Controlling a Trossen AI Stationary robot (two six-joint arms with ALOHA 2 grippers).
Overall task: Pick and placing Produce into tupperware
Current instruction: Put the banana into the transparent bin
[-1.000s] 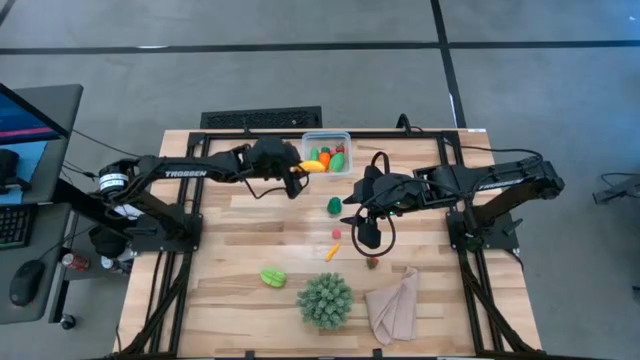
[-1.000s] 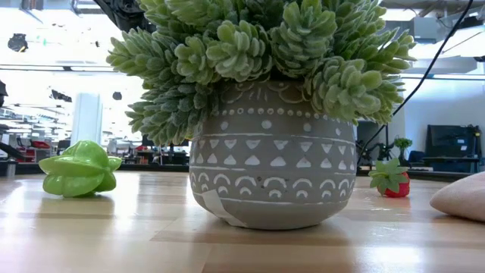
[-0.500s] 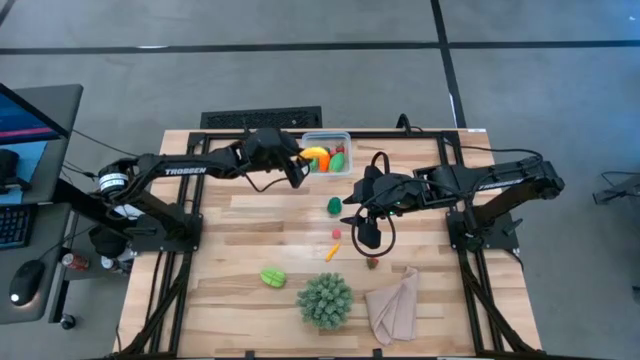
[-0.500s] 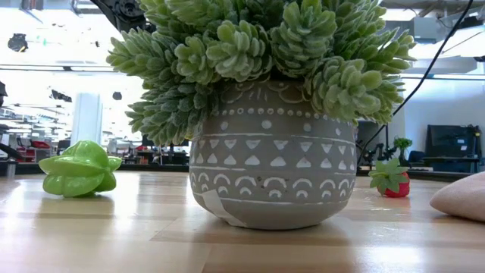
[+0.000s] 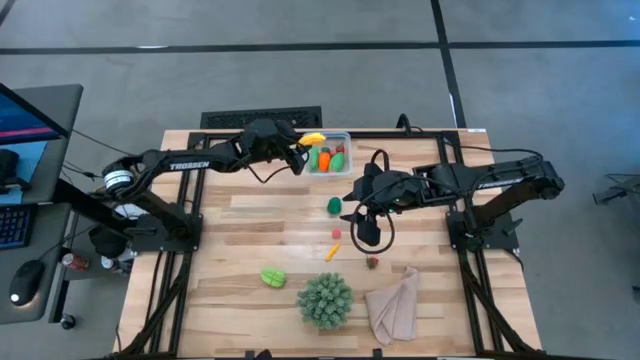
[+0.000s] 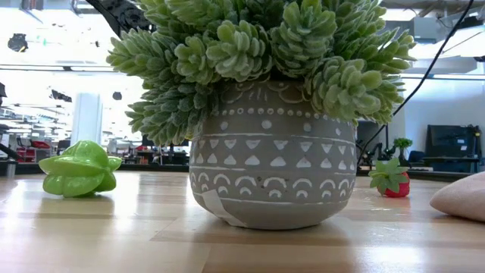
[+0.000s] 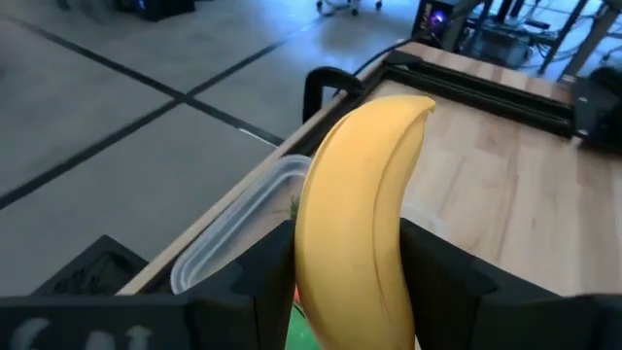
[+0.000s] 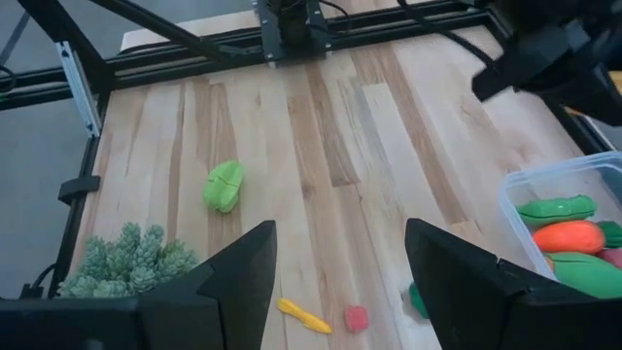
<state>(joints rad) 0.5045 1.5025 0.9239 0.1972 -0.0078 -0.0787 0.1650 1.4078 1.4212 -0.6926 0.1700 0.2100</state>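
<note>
My left gripper (image 5: 301, 150) is shut on a yellow banana (image 5: 313, 138) above the far left corner of the clear tupperware (image 5: 346, 136). The tupperware stands at the table's far edge and holds an orange carrot (image 5: 324, 158) and green pieces (image 8: 556, 209). My right gripper (image 8: 340, 282) hangs open and empty over mid-table. Below it on the wood lie a dark green piece (image 5: 334, 205), a red piece (image 5: 336, 234), a small orange piece (image 5: 331, 252), a strawberry (image 5: 372, 263) and a light green starfruit (image 5: 272, 276). My left gripper pinches the banana between its two fingers (image 7: 262, 277), one on each side of the banana's lower part (image 7: 340, 282). The fingers come from the table's left, slanting slightly down, and lie along the banana. Its free end (image 7: 408, 107) juts out past the fingertips. The banana is lifted clear.
A spiky green plant in a patterned pot (image 5: 325, 298) stands near the front edge and fills the low view (image 6: 265, 114). A beige cloth (image 5: 393, 305) lies to the plant's right. A black frame rail (image 5: 262, 118) runs just inside the table's far edge.
My left gripper has swung toward the table's far edge with the banana, from over the tupperware's left side to its far left corner, and has tipped up a little. The banana stays in the hold, clear of the tupperware.
</note>
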